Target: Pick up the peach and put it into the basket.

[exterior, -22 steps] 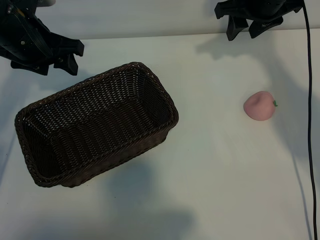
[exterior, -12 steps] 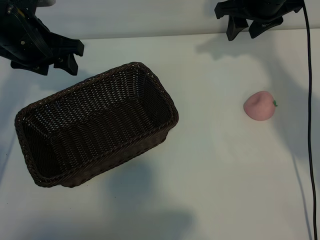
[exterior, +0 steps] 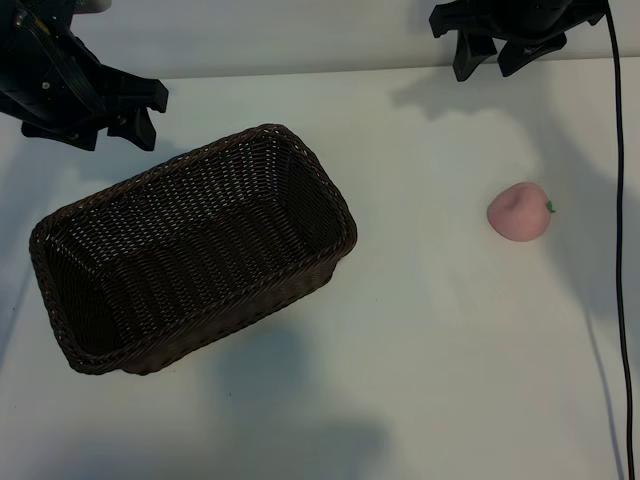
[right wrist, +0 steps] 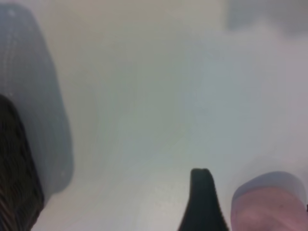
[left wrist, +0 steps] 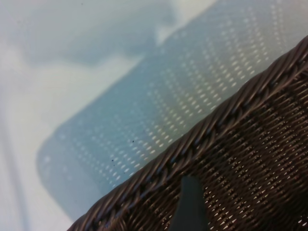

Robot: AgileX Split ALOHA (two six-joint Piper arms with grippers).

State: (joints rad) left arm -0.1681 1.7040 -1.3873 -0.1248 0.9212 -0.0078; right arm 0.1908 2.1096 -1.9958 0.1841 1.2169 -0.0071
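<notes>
I work at a lab-style test bench. Under me lies a plain white table (exterior: 420, 380), bare and evenly lit, with a pale wall behind its far edge. My two black arms are mounted apart at that edge, and a black cable (exterior: 618, 200) hangs down the right side. The only goods are props: a wicker basket (exterior: 300, 275) and a toy peach (exterior: 518, 212).

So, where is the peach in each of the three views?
Exterior view: peach at right, on the table, far from the basket.
Left wrist view: not in it; only the basket rim.
Right wrist view: peach at the lower right corner.
Shared landmark: the basket.
</notes>
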